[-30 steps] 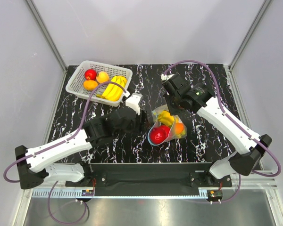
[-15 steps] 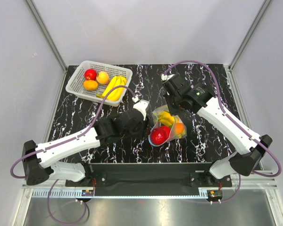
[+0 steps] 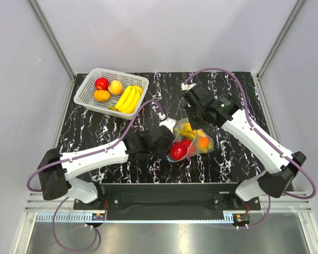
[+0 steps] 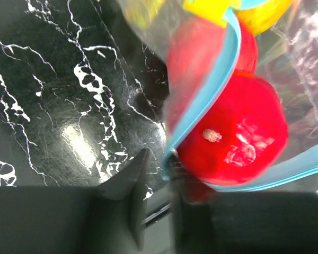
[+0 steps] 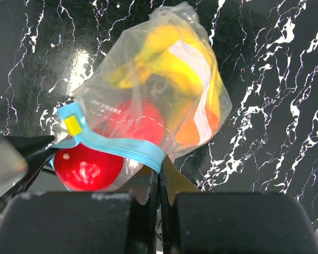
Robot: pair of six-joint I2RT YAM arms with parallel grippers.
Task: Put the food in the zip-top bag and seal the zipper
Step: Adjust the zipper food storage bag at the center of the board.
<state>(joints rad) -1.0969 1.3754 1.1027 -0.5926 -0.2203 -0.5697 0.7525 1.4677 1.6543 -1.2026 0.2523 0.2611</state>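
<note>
The clear zip-top bag [image 3: 197,138] lies on the black marble table with a banana bunch [image 5: 169,61], a red apple [image 5: 140,119] and an orange fruit [image 5: 199,127] inside. A second red apple [image 3: 177,151] sits in the bag's open mouth, ringed by the blue zipper [image 5: 122,148]. My right gripper [image 5: 161,177] is shut on the far end of the zipper strip. My left gripper [image 4: 158,169] is at the mouth's other end. Its fingers stand a little apart with the zipper [image 4: 212,90] edge between them, next to the red apple [image 4: 233,132].
A white lattice basket [image 3: 87,87] at the back left holds a red apple [image 3: 101,83], a peach-coloured fruit [image 3: 115,87], an orange fruit [image 3: 101,95] and bananas [image 3: 128,99]. Grey walls enclose the table on three sides.
My left arm has come down a little to the bag's mouth. The bag has shifted slightly and lies flatter. My right gripper has kept its hold.
</note>
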